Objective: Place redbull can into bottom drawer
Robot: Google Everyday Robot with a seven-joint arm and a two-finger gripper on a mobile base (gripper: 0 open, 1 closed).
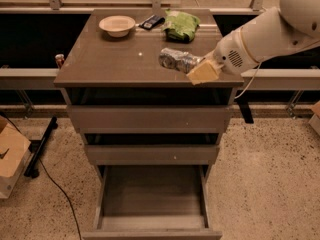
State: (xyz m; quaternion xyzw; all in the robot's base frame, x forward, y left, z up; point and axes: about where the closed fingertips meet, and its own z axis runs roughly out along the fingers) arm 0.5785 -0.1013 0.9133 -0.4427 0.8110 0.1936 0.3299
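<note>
While the gripper is clamped on the right end of the redbull can, the can lies sideways over the front right part of the counter. Below, the bottom drawer stands pulled open.

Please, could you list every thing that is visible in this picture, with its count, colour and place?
cabinet: one, grey-brown, centre
bottom drawer: one, grey-brown, pulled open
redbull can: one, silvery, sideways over the top's front right
bowl: one, cream, top, back left
flat dark object: one, black, right of the bowl
bag: one, green, top, back right
small can: one, red, ledge left of the cabinet
cardboard box: one, brown, floor, far left
cable: one, black, floor, left
arm: one, white, from the right
gripper: one, tan, holding the redbull can
</note>
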